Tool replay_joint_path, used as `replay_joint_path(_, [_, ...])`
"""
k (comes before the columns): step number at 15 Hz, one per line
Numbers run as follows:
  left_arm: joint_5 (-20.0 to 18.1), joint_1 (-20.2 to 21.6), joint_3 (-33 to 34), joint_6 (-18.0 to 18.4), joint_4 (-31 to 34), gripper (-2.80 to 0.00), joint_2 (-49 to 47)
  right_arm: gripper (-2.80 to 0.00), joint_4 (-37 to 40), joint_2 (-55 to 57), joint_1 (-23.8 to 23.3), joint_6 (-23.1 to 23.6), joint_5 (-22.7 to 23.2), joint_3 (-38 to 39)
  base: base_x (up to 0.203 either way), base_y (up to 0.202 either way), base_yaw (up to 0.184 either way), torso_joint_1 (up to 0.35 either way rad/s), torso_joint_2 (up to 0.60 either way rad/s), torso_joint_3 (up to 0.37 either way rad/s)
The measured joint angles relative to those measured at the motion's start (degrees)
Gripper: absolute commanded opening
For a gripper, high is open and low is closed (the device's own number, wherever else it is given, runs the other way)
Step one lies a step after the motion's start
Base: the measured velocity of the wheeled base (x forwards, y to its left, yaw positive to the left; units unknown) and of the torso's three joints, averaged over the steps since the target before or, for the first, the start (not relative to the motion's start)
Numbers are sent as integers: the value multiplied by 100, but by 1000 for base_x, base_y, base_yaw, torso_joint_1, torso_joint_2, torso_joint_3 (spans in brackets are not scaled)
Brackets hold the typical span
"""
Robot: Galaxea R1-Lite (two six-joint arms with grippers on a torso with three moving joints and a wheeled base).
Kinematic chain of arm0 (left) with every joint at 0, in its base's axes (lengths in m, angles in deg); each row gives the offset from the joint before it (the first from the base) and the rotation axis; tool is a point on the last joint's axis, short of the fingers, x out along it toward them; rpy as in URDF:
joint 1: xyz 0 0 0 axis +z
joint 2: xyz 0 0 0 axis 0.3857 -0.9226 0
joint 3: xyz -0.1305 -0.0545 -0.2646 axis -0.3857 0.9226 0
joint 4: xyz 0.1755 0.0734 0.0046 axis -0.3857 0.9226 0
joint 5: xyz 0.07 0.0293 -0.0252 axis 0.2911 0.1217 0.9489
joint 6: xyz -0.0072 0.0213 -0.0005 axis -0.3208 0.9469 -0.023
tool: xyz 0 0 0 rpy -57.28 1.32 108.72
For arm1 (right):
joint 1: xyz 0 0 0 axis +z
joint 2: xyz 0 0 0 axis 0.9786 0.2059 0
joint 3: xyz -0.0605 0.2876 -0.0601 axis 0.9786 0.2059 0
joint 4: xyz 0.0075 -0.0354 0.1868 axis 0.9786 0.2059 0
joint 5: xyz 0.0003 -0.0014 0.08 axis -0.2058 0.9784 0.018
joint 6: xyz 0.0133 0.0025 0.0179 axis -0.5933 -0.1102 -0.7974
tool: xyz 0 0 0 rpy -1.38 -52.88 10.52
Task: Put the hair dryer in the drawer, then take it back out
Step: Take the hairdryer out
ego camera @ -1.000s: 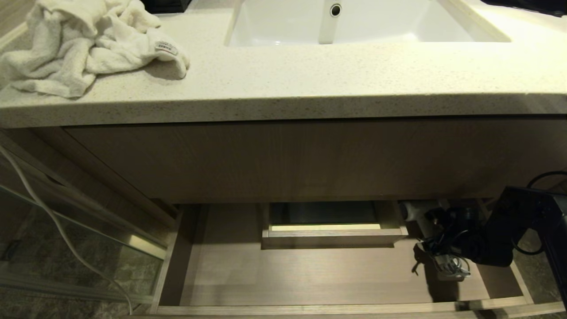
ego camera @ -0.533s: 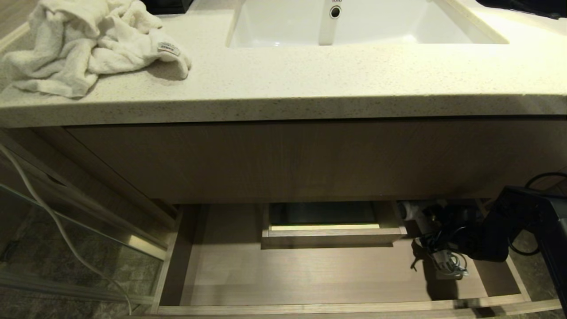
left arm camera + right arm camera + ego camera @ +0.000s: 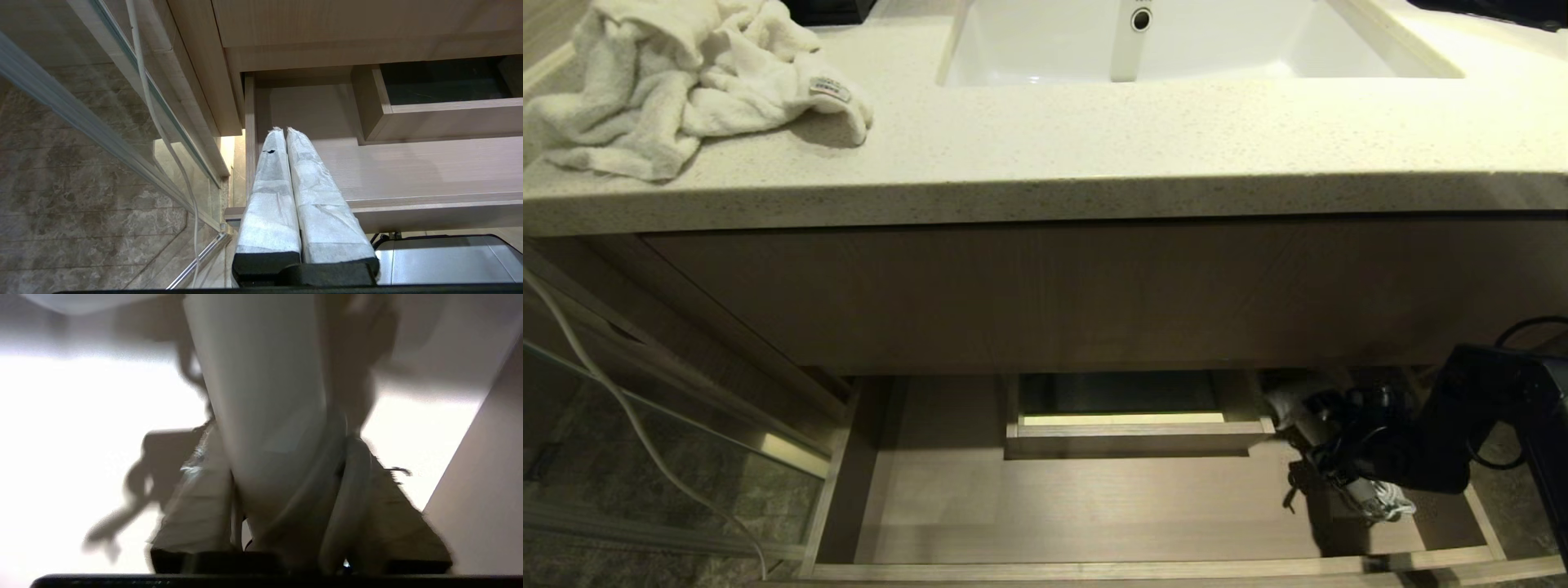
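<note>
Hair dryer point(image 3: 1294, 404) half hidden by right gripper point(image 3: 1339, 457).

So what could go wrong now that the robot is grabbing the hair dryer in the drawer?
The right gripper has its fingers around the slim handle of the hair dryer, with the cord squeezed in too, so the grip might slip. The loose cord bundle dangles and might snag on the drawer rim. The barrel sits close under the cabinet panel and could bump it when lifted.
</note>
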Motion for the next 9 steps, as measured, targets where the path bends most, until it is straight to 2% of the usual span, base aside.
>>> replay_joint_path(5, [0,0,0,2,0,-280,-2,-280,-442,-753,0,-11,11,1226,0,0,0,0,0,0])
replay_joint_path(9, [0,0,0,2,0,-280,-2,-280,-785,-1037,6,-10,-40,1695,0,0,0,0,0,0])
